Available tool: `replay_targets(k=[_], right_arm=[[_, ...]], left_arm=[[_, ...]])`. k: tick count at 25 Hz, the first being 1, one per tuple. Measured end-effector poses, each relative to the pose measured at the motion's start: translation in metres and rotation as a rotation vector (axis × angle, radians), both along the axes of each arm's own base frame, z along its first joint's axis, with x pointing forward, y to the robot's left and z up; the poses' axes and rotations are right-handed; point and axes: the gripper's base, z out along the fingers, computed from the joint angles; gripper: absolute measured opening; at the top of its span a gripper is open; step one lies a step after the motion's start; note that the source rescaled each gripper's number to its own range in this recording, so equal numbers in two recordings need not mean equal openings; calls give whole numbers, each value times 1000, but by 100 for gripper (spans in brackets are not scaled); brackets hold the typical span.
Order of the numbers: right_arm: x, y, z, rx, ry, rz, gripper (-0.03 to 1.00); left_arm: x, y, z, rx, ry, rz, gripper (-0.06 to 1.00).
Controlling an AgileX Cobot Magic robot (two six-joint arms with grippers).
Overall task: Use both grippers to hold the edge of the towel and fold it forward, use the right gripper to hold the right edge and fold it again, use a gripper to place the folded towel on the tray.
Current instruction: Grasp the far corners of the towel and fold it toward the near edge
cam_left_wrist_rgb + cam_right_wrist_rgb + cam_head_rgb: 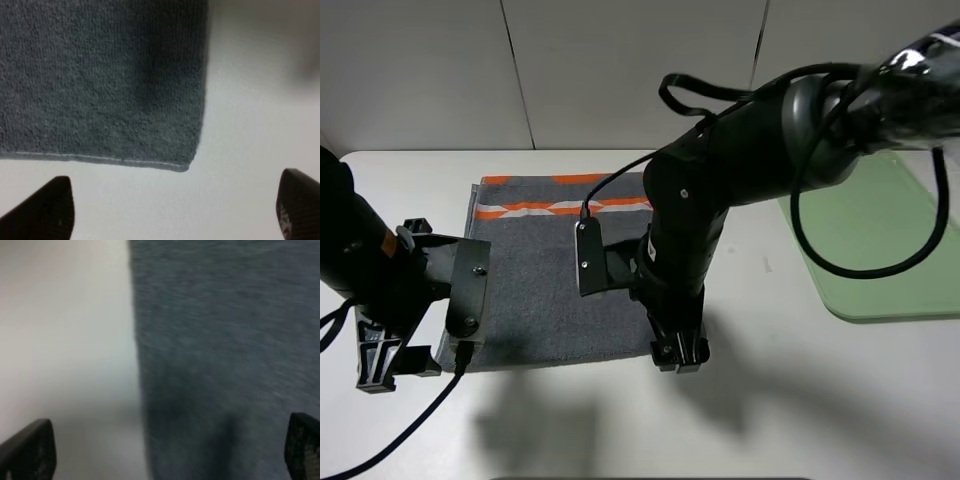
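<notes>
- Now you have a white table (800,400), pale wall panels (620,70) behind, and the tray (880,240) apart from the towel (560,290).
- Your open left gripper (175,205) hangs off the towel's near corner (187,165), your open right gripper (165,450) astride its edge (136,340).

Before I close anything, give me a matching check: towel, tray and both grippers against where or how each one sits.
1 towel
2 tray
3 left gripper
4 right gripper

A pale green, off to the towel's right
B open, by the towel's near left corner
C spread flat, not yet folded
D open, over the towel's near right edge

Pairs: 1-C, 2-A, 3-B, 4-D
</notes>
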Motion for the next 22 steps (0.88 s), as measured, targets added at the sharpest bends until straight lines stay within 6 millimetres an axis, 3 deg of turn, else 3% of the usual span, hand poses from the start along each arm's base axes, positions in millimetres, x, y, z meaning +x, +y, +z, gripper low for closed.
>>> replay_targets(k=[14,22], right_arm=[[3,2,-32,-40,11,21,100],[4,2,-33,-42,7,24,100]], left_arm=[[1,-3,1,-27,-19,-40,79],[5,-10,-5,-65,-26,-83,79]])
